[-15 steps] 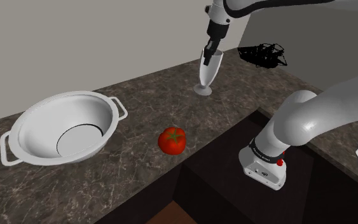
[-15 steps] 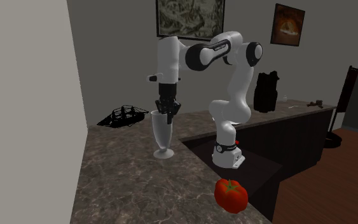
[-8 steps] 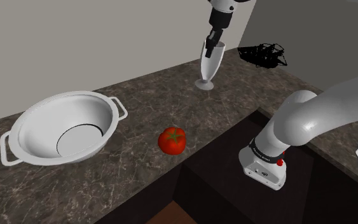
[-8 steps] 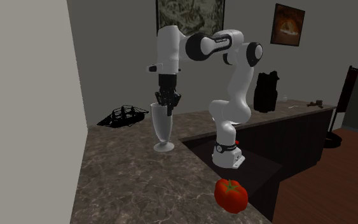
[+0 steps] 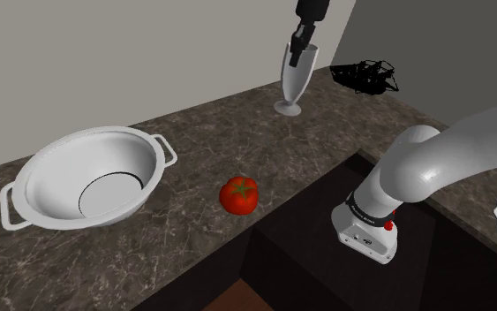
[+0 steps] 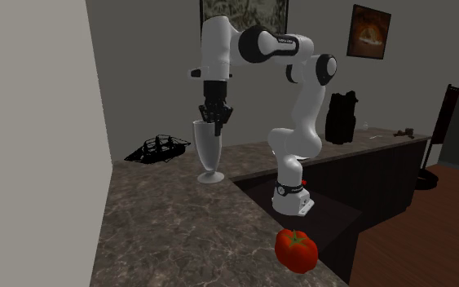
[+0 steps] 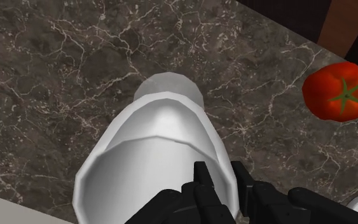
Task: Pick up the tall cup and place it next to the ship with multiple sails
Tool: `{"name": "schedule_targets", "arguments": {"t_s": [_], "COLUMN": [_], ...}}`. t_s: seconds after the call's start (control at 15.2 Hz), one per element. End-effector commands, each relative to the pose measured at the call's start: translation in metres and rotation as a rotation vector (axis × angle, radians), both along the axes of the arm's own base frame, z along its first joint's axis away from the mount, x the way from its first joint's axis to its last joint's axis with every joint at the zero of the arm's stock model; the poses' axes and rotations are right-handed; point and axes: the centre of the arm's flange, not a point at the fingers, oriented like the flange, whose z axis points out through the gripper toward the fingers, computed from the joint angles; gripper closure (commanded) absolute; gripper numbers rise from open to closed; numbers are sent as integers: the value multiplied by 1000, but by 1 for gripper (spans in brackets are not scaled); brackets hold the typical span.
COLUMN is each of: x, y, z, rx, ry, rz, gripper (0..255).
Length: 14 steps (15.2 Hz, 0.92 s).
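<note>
Your end effector [image 5: 301, 46] is clamped on the rim of the tall cup [image 5: 291, 81], pinching the wall between its fingers. The cup hangs upright at the upper middle of the shoulder view, its foot clearly above the surface [image 5: 193, 221]. You appear to be in the carry step. Next, take it toward the ship [image 5: 365, 75] at the upper right and set it down just beside, without touching. The arm reaches high, wrist pointing straight down.
</note>
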Motion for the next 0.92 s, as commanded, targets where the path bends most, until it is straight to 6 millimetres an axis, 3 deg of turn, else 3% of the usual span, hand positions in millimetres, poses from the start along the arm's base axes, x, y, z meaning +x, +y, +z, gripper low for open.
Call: {"name": "schedule_targets", "arguments": {"t_s": [0.0,0.86], "x": [1,1], "y": [0,0], "z": [10,78], "rx": [0,0], "ry": [-1,-1], "rz": [0,0], "gripper": [255,255]}}
